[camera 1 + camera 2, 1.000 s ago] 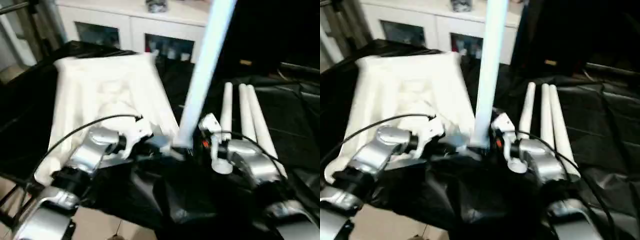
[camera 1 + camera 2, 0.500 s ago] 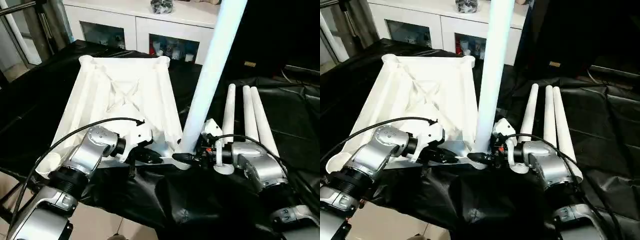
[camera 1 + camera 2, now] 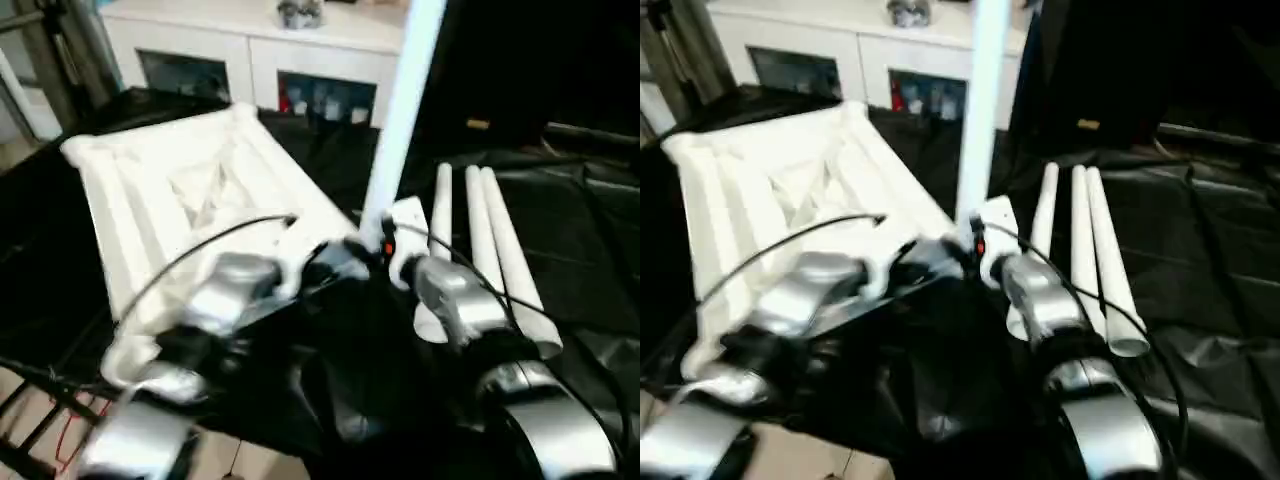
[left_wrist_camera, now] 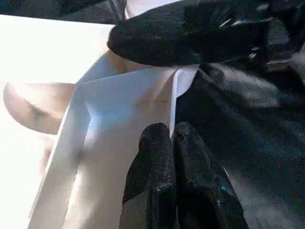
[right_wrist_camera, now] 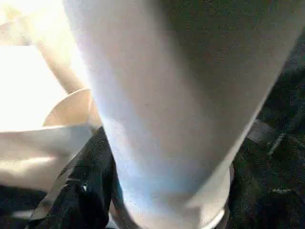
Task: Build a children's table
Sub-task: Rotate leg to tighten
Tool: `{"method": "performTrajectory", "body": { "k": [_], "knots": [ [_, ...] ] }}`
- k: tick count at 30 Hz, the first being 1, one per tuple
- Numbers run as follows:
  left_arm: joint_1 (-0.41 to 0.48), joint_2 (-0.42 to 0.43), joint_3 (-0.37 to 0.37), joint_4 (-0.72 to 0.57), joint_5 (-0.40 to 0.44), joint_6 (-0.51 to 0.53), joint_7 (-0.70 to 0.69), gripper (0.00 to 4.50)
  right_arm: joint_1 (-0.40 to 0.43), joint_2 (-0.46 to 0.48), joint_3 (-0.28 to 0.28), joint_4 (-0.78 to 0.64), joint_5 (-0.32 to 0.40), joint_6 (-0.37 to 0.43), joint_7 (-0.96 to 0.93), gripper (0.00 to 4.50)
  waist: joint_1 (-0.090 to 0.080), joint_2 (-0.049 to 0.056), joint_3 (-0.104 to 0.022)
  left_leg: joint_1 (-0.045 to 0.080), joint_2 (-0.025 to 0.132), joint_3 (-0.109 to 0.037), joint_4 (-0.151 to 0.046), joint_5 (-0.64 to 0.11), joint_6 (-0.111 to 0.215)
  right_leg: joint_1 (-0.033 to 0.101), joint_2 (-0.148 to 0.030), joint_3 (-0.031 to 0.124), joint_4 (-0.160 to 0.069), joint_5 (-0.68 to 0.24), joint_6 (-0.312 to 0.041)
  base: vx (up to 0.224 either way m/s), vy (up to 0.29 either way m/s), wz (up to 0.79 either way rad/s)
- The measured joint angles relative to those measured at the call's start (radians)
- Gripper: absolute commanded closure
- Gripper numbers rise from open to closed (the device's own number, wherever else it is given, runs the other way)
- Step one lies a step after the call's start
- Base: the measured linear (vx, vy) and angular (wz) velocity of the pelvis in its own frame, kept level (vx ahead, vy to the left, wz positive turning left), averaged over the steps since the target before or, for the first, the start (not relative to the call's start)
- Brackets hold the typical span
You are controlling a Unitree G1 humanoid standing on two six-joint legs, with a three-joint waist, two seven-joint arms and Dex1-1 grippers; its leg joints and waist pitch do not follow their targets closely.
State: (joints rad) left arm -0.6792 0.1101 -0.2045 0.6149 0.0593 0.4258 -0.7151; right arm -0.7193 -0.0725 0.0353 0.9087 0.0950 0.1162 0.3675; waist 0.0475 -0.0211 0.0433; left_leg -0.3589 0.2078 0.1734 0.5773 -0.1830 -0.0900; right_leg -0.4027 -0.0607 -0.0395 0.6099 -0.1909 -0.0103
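Head views were smeared, so detail was thin; the tabletop [image 3: 190, 190] lay underside up on the black-draped table [image 3: 590, 240], toward my left, its ribs only vaguely readable; its near right corner was masked by both my wrists.

One leg [image 3: 400, 120] stood upright at that near right corner; its top was cut off by the frame edge and its foot was hidden behind my right gripper [image 3: 372, 243]; in the right wrist view the tube [image 5: 167, 95] sat directly ahead of the camera, with a round socket rim [image 5: 71, 107] beside it; my right fingers weren't distinguishable there, so whether they were gripping the leg or just standing around it I couldn't tell.

My left gripper [image 4: 171, 143] had its fingers pressed together, tips at the thin edge of the tabletop wall [image 4: 119, 119]; nothing visible between them; a black finger [image 4: 190, 33] of the other gripper crossed just beyond.

Three spare legs [image 3: 480, 240] lay side by side on the cloth to my right, the left one apart from the other two; their near ends were partly covered by my right forearm [image 3: 470, 310].
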Motion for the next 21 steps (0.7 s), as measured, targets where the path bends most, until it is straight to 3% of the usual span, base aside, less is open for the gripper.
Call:
{"method": "performTrajectory", "body": {
  "k": [4,5,11,12,16,21],
  "knots": [
    [0.0,0.0,-0.001,0.0,0.008,-0.002,0.002,4.5,-0.016,0.012,-0.004,0.041,-0.026,-0.019,-0.003,1.07,0.002,0.0,0.0,0.0,0.0,0.0,0.001,0.0,0.0,0.0,0.0,0.0,0.0,0.0,0.0,0.0,0.0,0.0],
    [0.0,0.0,-0.001,0.0,0.009,-0.003,0.002,4.5,-0.018,0.014,-0.004,0.045,-0.029,-0.022,-0.01,0.81,0.001,0.0,0.0,0.0,0.0,0.0,0.001,0.0,0.0,0.0,0.0,0.0,0.001,0.0,0.0,0.0,0.0,0.0],
    [-0.002,-0.016,-0.011,0.001,0.015,-0.014,0.023,4.5,0.01,0.009,-0.002,0.03,-0.034,-0.081,-0.039,0.81,0.006,0.0,0.0,-0.001,0.0,0.0,0.0,0.0,0.0,0.0,0.0,-0.001,0.0,0.0,0.0,0.0,0.0,0.0],
    [-0.008,-0.028,-0.01,0.006,0.015,-0.014,0.026,4.22,0.038,-0.007,-0.009,-0.012,-0.026,-0.08,-0.035,0.72,0.014,0.001,0.001,-0.002,0.0,0.001,0.0,0.0,0.0,-0.001,0.0,-0.001,-0.001,0.0,0.0,0.0,0.0,0.0],
    [-0.022,-0.064,0.025,0.019,-0.026,-0.042,0.026,3.92,0.116,-0.047,-0.03,-0.166,-0.003,-0.048,0.024,0.7,0.025,-0.002,0.004,-0.01,0.0,0.001,0.003,0.003,0.007,-0.005,-0.001,-0.002,0.0,0.0,0.0,0.0,0.0,0.0],
    [-0.04,-0.077,0.035,0.004,-0.04,-0.118,0.057,3.81,0.195,-0.122,-0.029,-0.43,0.062,0.016,0.147,0.7,0.027,-0.004,0.006,-0.009,0.001,0.001,0.005,0.001,0.009,-0.005,0.0,-0.002,0.0,0.0,0.0,0.0,0.0,0.0]
  ]
}}
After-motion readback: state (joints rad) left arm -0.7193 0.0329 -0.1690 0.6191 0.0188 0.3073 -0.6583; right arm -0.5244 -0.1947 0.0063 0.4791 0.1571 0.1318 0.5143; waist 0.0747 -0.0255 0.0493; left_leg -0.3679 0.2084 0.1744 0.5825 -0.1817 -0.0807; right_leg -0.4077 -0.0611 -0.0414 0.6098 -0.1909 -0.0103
